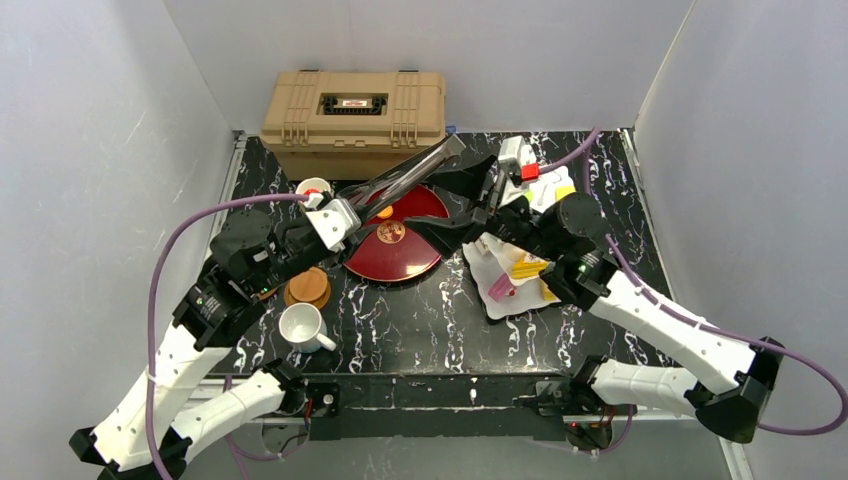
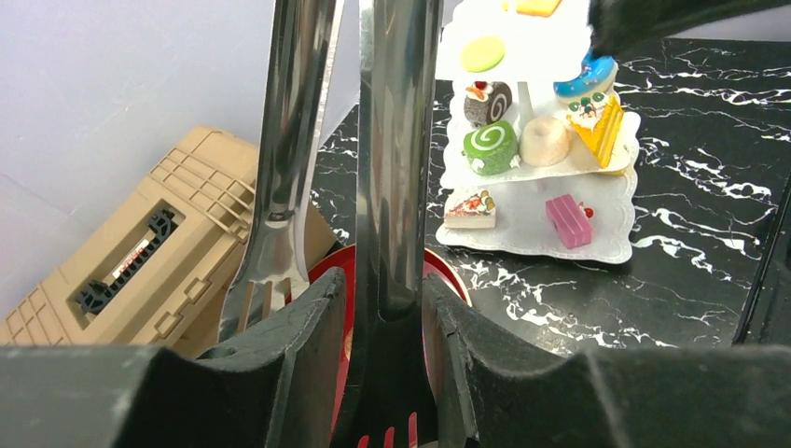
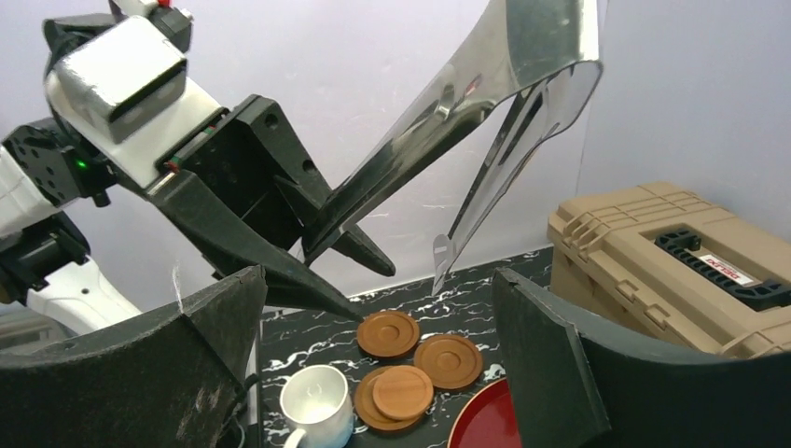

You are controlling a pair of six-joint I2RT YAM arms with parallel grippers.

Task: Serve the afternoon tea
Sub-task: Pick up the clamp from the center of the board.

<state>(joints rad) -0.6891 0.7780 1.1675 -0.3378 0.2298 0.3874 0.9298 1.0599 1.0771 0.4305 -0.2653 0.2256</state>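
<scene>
My left gripper point(image 1: 365, 200) point(image 2: 384, 280) is shut on one arm of a pair of metal tongs point(image 1: 410, 170) point(image 2: 396, 168) point(image 3: 504, 93); the other arm hangs free outside the jaws. The tongs are raised over the dark-red tray, their hinge end pointing up toward my right gripper. My right gripper point(image 1: 430, 210) point(image 3: 378, 280) stands wide open facing the tongs, with nothing between its fingers. The white tiered stand point(image 1: 520, 300) point(image 2: 597, 238) holds several small cakes point(image 2: 491, 147) and is partly hidden under the right arm. A white mug point(image 1: 303, 327) point(image 3: 317, 403) stands beside several brown saucers point(image 1: 308, 288) point(image 3: 448, 360).
The round dark-red tray point(image 1: 400, 255) point(image 3: 480, 420) lies mid-table with one small piece on it. The tan case point(image 1: 352, 122) point(image 2: 140, 252) point(image 3: 681, 261) stands at the back. A second pale mug point(image 1: 313, 188) stands next to the case. Grey walls close in both sides.
</scene>
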